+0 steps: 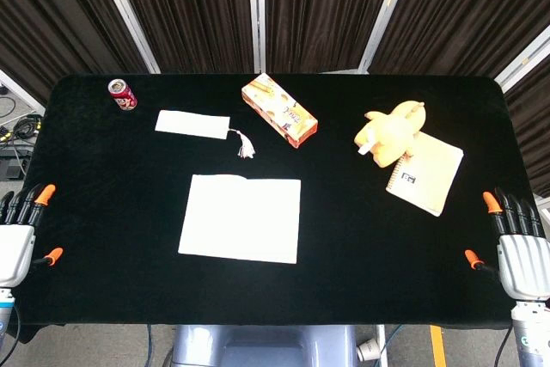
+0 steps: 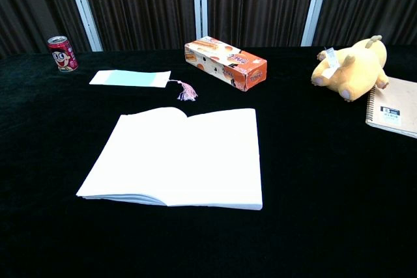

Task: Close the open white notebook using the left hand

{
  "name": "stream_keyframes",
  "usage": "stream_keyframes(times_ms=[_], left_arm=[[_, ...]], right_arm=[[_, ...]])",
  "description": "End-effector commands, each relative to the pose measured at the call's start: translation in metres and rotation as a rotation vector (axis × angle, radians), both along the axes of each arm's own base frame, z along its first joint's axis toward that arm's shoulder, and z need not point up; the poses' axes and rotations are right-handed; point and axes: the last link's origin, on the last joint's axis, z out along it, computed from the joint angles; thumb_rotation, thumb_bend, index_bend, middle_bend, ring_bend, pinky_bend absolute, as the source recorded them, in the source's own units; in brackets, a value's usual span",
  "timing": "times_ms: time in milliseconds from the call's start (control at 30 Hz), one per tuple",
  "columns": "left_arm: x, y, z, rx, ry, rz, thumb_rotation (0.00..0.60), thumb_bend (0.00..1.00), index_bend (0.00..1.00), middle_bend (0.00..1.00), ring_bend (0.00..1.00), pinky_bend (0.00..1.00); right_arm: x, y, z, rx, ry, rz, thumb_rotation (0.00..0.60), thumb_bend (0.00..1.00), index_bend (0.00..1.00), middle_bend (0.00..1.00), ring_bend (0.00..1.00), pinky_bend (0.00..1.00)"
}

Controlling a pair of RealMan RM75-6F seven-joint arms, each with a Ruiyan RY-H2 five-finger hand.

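Note:
The white notebook [image 1: 241,217] lies open and flat in the middle of the black table [image 1: 112,212], both blank pages facing up; the chest view shows the notebook [image 2: 179,156] with its spine running away from me. My left hand [image 1: 21,228] hovers at the table's left edge, well left of the notebook, fingers apart and holding nothing. My right hand [image 1: 513,240] hangs at the right edge, also with spread fingers and nothing in it. Neither hand appears in the chest view.
A red can [image 1: 122,94] stands at the back left. A pale bookmark with a pink tassel [image 1: 193,123] lies behind the notebook. An orange box [image 1: 278,110] sits at the back centre. A yellow plush toy [image 1: 392,131] rests on a spiral notepad [image 1: 427,174] at the right.

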Motion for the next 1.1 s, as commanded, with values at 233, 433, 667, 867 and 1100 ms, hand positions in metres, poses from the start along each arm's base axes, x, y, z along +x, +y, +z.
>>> stream_keyframes(times_ms=[233,433,667,867,1100], left_arm=[[-0.001,0.002,-0.002,-0.003,-0.002,0.006,0.6,0.11,0.0,0.0,0.0,0.0],[-0.001,-0.001,-0.003,-0.024,0.008,0.003,0.6,0.11,0.0,0.0,0.0,0.0],[-0.002,0.0,-0.012,-0.07,0.021,0.017,0.6,0.11,0.0,0.0,0.0,0.0],[0.004,0.001,-0.029,-0.12,0.015,0.0,0.6,0.16,0.0,0.0,0.0,0.0],[0.028,0.007,-0.062,-0.215,0.021,-0.075,0.6,0.16,0.0,0.0,0.0,0.0]], right_arm=[[-0.002,0.0,-0.003,0.01,0.003,-0.008,0.6,0.07,0.05,0.0,0.0,0.0],[0.001,0.001,-0.003,0.005,0.004,0.005,0.6,0.07,0.05,0.0,0.0,0.0],[0.0,0.001,-0.002,0.007,-0.009,-0.002,0.6,0.07,0.05,0.0,0.0,0.0],[0.0,0.002,-0.001,0.012,-0.016,0.0,0.6,0.07,0.05,0.0,0.0,0.0],[0.0,0.003,0.0,0.011,-0.028,0.0,0.6,0.07,0.05,0.0,0.0,0.0]])
